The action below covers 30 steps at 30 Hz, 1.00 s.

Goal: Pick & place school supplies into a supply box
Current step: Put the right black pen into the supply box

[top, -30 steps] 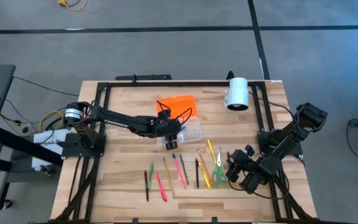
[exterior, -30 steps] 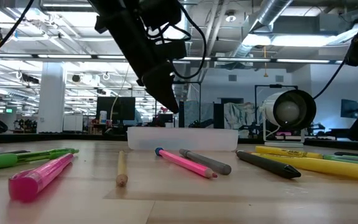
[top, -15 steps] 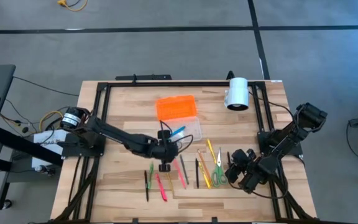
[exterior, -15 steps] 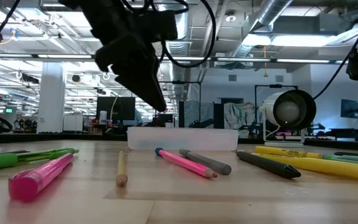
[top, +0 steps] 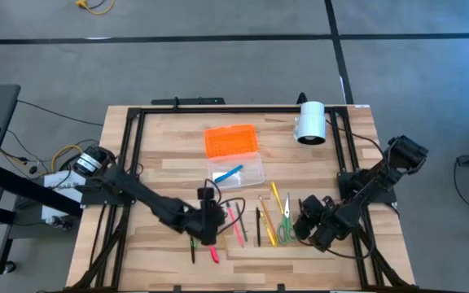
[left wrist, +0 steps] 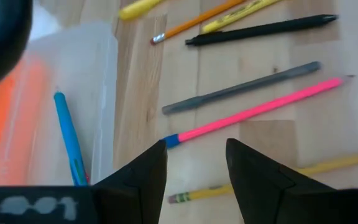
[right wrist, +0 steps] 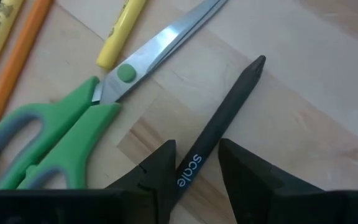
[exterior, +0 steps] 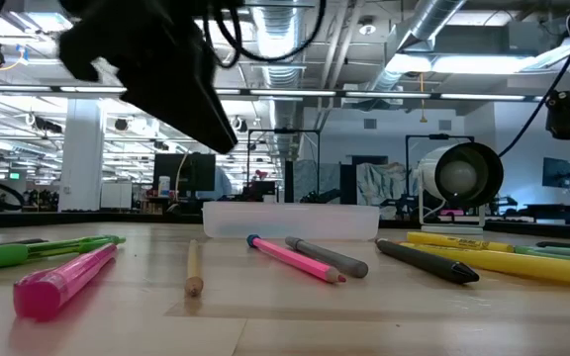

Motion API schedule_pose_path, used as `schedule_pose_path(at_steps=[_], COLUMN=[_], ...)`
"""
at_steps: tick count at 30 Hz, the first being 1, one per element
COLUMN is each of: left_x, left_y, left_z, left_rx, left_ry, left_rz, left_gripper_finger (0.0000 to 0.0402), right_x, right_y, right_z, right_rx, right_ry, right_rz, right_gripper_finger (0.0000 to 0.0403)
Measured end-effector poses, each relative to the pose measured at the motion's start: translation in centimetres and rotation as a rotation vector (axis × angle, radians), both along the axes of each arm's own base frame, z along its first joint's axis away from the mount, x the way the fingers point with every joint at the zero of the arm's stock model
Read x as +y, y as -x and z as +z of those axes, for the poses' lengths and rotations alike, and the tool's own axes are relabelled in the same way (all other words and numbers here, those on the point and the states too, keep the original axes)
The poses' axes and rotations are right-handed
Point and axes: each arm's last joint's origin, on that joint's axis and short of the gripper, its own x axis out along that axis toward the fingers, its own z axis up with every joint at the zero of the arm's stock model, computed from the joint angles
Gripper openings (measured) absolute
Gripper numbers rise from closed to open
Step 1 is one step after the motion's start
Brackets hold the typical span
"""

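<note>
Even, bright light falls on my worktop [top: 161,138] from above, with only soft shadows. Ceiling strip lights [exterior: 433,64] glare in the low view. My left claw [left wrist: 194,177] sits blurred and dark up close; the near pink pen [exterior: 62,282] is soft.

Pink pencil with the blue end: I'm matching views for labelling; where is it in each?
High view: slim pink pencil with blue end, just below the clear plastic box.
Low view: centre, in front of the box.
Left wrist view: middle, slanting, blue end by the box.
Right wrist view: not in it.
Shared landmark: the box.
</note>
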Motion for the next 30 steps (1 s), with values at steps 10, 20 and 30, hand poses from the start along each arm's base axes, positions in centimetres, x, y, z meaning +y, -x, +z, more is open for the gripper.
schedule_pose_path(at_steps=[10, 20, 30], left_x=[-4.6, -6.5, -6.7], left_y=[4.6, 10.7, 12.3], left_z=[1.6, 2.3, 2.5], left_rx=[-0.117, -0.251, -0.334], left_ry=[-0.176, -0.283, -0.355], left_rz=[-0.029, 0.059, 0.065], left_gripper_finger=[0.0155, 0.0155, 0.0155], right_x=[0.6, 0.3, -1.3], right_y=[-0.5, -2.0, -3.4], right_z=[0.8, 2.0, 2.1], right_rx=[0.115, 0.334, 0.383], right_ry=[0.002, -0.163, -0.218], right_rz=[0.064, 0.174, 0.238], right_gripper_finger=[0.0096, 0.0050, 0.0050])
